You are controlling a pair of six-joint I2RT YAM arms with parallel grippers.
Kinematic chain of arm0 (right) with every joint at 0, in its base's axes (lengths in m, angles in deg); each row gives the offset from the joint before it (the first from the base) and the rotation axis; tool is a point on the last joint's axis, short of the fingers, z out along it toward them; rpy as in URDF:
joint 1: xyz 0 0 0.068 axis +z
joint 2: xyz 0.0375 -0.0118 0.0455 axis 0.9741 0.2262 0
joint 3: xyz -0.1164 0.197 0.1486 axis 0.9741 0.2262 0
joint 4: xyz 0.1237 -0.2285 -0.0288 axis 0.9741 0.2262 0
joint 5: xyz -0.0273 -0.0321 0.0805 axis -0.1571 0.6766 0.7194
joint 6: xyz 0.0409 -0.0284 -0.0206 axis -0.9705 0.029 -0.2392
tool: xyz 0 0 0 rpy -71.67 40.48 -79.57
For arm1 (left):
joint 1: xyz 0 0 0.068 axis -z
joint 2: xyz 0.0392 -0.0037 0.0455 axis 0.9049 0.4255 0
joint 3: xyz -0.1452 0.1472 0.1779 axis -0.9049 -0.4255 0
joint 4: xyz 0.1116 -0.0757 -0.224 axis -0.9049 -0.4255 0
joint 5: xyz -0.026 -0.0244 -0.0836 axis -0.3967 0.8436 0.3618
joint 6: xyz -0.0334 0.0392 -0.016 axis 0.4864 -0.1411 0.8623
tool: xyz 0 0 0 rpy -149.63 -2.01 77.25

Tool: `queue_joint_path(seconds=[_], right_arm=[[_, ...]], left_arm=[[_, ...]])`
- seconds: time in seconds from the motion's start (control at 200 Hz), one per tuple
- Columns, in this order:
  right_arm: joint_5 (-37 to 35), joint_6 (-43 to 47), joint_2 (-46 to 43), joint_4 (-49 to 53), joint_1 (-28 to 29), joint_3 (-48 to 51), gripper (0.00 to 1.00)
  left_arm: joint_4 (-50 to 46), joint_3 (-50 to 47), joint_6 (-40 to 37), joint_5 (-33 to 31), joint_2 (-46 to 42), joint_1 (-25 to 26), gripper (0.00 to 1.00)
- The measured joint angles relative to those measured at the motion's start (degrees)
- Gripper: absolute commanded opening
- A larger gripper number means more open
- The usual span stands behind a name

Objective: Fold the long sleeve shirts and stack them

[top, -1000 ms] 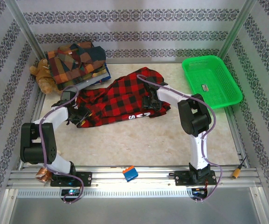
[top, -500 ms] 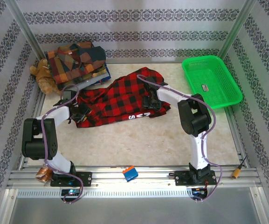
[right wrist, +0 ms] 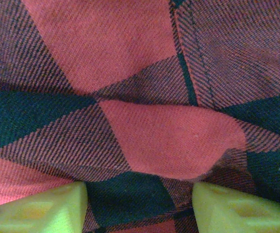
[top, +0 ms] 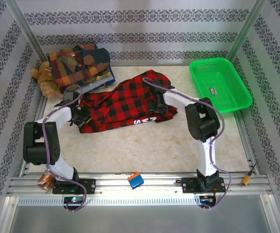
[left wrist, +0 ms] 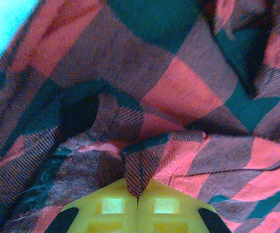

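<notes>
Left end effector (left wrist: 138,200) is pinched shut on a fold of the red-and-black shirt (top: 125,99); right end effector (right wrist: 140,196) rests open on it. The shirt sprawls mid pale marbled worktop (top: 144,145), inside patterned walls (top: 140,19); its white lettering (top: 147,120) perhaps starts "S".

beige marbled desk (top: 144,145) boxed in by white walls with grey floral-band wallpaper (top: 140,29), silver metal posts (top: 25,34) at the back corners, slotted aluminium rail (top: 164,188) along near edge, even bright light
</notes>
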Motion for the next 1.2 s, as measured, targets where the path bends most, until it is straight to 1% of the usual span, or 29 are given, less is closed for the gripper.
queue_joint_path(seconds=[0.215,0.345,0.45,0.47,0.52,0.595,0.635,0.699,0.784,0.874,0.934,0.994,1.084,1.199], right_arm=[[0.2,0.0,0.0,0.2,-0.2,0.0,0.6],[0.2,0.0,0.0,0.1,-0.2,0.2,0.6],[0.2,0.0,-0.1,-0.1,-0.2,0.4,0.6],[0.2,0.0,-0.2,-0.2,-0.2,0.6,0.6],[0.2,0.0,-0.5,-0.5,-0.2,1.0,0.6],[0.2,0.0,-1.4,-0.7,-0.2,2.1,0.61],[0.2,0.2,-2.3,-0.5,-0.3,3.1,0.62],[0.6,0.3,-4.3,0.6,-0.6,4.8,0.64],[1.6,0.9,-8.3,3.0,-1.5,6.7,0.65],[3.3,1.8,-13.9,4.8,-3.1,6.7,0.66],[4.3,2.2,-17.0,5.2,-4.1,6.3,0.65],[5.3,2.3,-18.6,5.4,-5.2,5.1,0.62],[6.5,2.0,-17.3,4.9,-6.3,3.1,0.57],[7.3,0.8,-11.9,3.3,-6.6,2.6,0.53]], left_arm=[[-6.6,6.5,-7.7,-2.0,0.9,-0.1,0.04],[-9.9,9.4,-12.3,-2.5,3.2,-0.1,0.04],[-11.8,10.4,-14.8,-3.4,5.7,-0.1,0.07],[-12.1,10.4,-15.2,-3.6,6.0,-0.1,0.08],[-12.9,10.4,-16.1,-4.1,6.8,-0.1,0.18],[-14.3,10.4,-17.2,-5.0,7.6,-0.1,0.38],[-15.2,10.8,-17.6,-5.6,7.6,-0.2,0.46],[-16.5,11.8,-17.4,-6.0,6.8,-0.2,0.53],[-17.8,13.5,-16.6,-6.0,3.7,0.5,0.57],[-17.9,15.8,-15.6,-5.5,-2.0,3.5,0.56],[-16.4,16.3,-14.4,-3.5,-5.6,6.1,0.5],[-14.7,16.2,-13.3,-1.4,-7.4,8.3,0.45],[-11.6,14.9,-11.8,0.8,-5.8,10.5,0.42],[-8.0,11.2,-10.3,1.8,0.0,11.7,0.41]])
